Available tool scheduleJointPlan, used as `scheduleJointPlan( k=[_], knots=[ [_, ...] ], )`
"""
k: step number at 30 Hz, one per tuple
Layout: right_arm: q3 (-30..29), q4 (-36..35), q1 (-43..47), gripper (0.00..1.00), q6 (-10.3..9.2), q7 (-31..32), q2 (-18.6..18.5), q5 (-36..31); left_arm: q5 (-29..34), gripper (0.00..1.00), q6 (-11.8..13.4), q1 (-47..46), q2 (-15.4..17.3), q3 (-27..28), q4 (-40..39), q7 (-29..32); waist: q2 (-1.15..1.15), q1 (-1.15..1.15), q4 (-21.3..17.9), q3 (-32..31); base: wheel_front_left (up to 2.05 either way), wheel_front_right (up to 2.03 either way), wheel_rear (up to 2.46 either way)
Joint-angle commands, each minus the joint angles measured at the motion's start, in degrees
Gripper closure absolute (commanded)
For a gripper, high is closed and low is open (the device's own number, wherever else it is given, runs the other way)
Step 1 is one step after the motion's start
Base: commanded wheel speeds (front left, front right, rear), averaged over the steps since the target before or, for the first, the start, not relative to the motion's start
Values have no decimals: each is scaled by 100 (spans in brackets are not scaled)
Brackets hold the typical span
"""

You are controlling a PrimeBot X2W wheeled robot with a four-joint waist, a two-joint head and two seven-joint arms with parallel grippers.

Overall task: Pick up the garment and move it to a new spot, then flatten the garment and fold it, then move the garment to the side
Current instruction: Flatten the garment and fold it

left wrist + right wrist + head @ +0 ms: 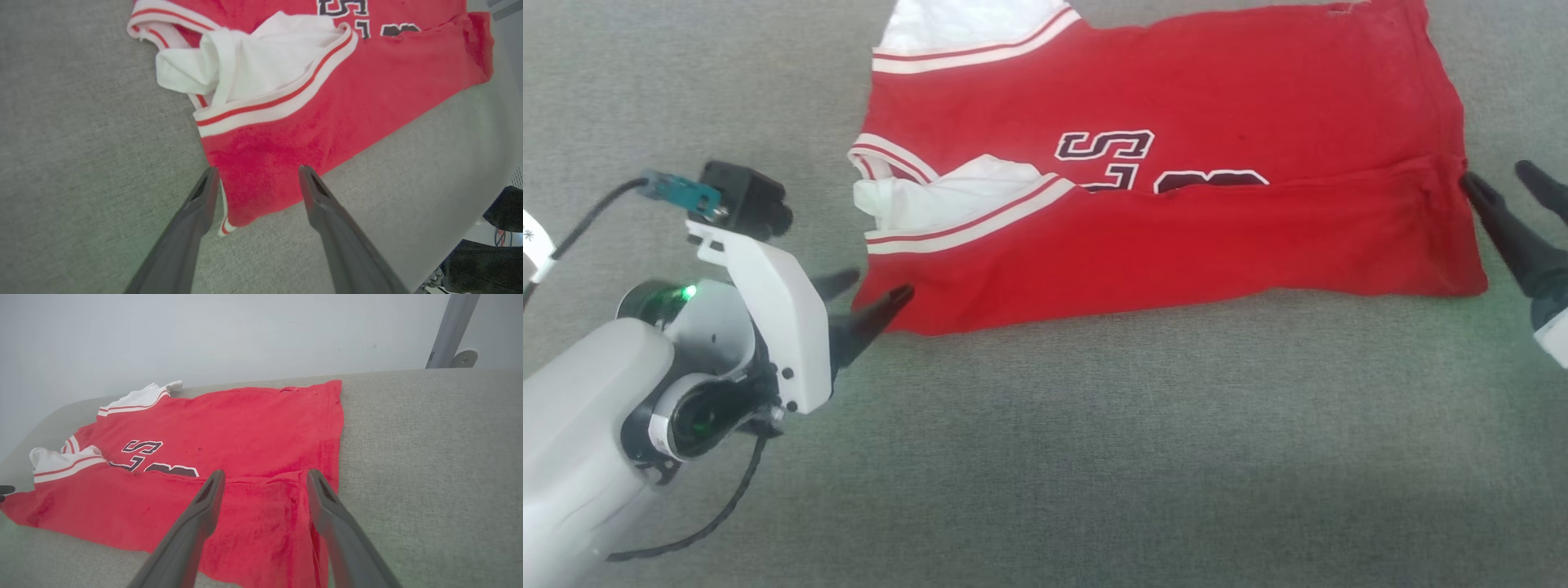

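At garment [1217, 237] corners, fingers [192, 224] wide, empty.

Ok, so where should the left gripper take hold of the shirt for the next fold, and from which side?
Probably the near left corner of the garment, below the striped trim, coming in low from the left. It lies flat between the open fingers of the left gripper, and the flap looks doubled there, so one pinch takes both layers.

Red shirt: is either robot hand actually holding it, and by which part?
Nothing is held. The left gripper has its jaws open at the garment corner below the sleeve. The right gripper has its jaws open at the hem edge. Neither is closed on cloth.
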Motion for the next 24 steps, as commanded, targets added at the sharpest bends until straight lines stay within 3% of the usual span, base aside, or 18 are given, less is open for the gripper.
scheduleJointPlan(
  k=[1, 5, 12, 14, 16, 24],
  knots=[
    [-21, -47, 52, 0, 1, 28, 75, -68, -69, 0, 173, -94, 101, -47, -113, 288, 0, 0, -62, 44, 0, 0, 0],
    [-59, -137, 66, 0, 1, 107, 167, -120, -335, 0, 497, -104, 138, -132, -59, 858, 0, 0, -197, 171, 0, 0, 0],
    [-154, -139, 16, 0, 1, 168, 184, -164, -653, 0, 488, 0, 39, -231, 329, 1252, 0, 0, -342, 337, 0, 0, 0],
    [-150, -148, 10, 0, 1, 239, 148, -191, -719, 61, 391, 37, -39, -232, 399, 1291, 0, 0, -352, 368, 0, 0, 0],
    [-55, -230, -26, 0, 2, 495, 12, -249, -870, 100, 225, 50, -166, -179, 433, 1258, 0, 0, -332, 411, 0, 0, 0],
    [347, -404, -422, 0, 1, 1980, -645, -295, -686, 100, -32, -166, -418, -226, 450, 1156, 0, 0, -127, 586, 0, 0, 0]
  ],
)
